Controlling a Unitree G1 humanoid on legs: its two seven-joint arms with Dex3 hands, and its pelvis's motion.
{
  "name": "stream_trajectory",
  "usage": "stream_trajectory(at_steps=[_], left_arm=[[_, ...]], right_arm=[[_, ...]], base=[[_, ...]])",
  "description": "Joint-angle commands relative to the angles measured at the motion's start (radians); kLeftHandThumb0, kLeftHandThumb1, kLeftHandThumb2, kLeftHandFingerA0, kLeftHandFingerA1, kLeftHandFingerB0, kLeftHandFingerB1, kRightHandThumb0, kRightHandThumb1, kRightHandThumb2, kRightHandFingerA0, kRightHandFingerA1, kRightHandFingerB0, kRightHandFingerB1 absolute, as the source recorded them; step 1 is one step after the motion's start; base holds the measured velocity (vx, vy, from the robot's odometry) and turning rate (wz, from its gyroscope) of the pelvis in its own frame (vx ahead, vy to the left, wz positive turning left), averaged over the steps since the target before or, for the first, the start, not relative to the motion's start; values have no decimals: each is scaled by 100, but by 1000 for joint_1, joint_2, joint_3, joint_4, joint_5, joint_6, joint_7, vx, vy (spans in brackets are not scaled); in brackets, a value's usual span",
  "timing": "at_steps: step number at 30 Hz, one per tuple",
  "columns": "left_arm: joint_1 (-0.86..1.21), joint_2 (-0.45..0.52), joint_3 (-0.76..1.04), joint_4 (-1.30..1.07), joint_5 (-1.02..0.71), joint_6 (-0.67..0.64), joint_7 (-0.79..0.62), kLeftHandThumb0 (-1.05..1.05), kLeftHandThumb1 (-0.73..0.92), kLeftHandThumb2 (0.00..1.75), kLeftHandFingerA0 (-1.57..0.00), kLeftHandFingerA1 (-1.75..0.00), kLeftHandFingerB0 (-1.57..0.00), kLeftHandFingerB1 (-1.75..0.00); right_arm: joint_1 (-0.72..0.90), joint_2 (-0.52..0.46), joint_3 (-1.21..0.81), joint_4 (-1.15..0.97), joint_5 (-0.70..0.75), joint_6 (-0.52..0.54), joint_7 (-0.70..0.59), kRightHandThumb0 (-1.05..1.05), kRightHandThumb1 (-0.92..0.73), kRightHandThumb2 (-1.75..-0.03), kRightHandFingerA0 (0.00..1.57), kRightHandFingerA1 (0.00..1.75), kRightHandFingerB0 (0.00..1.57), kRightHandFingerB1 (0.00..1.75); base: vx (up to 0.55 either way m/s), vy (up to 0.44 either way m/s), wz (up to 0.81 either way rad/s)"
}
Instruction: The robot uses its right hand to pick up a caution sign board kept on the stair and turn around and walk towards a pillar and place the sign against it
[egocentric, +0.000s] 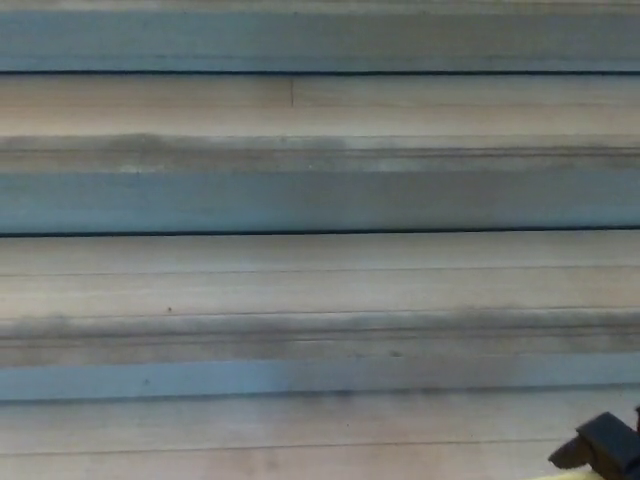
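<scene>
Only a small black part of my right hand (603, 447) shows, at the bottom right corner of the head view, over the lowest stair tread. The rest of the hand is cut off by the picture's edge. The yellow caution sign does not clearly show in this view. My left hand is out of the picture.
Pale stone stairs (300, 280) fill the view, running left to right, with blue-grey risers (300, 200) between the treads. Dark grooved nosing strips (300, 335) mark each tread's front edge.
</scene>
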Motion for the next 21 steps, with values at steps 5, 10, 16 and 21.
stream_trajectory(at_steps=[5,10,16,21], left_arm=[[31,9,2,6,-6,-143,17,-9,56,86,-136,-121,-111,-107],[35,13,2,11,-4,-138,24,-13,55,83,-136,-120,-111,-106],[39,7,1,17,-5,-138,15,-7,55,89,-135,-117,-111,-106],[45,7,-6,12,1,-148,17,-11,58,82,-137,-119,-111,-108]], right_arm=[[203,-29,-261,-136,-70,-233,-411,-15,-66,-92,86,175,64,124],[263,-20,-309,-140,-55,-286,-407,-19,-76,-83,83,175,63,120],[307,8,-361,-160,-47,-322,-400,-16,-68,-97,87,175,60,124],[334,26,-397,-153,-33,-370,-398,-11,-63,-102,83,175,60,123]], base=[[-155,-160,7],[-178,-141,-14],[-171,-67,-2],[-114,71,-17]])
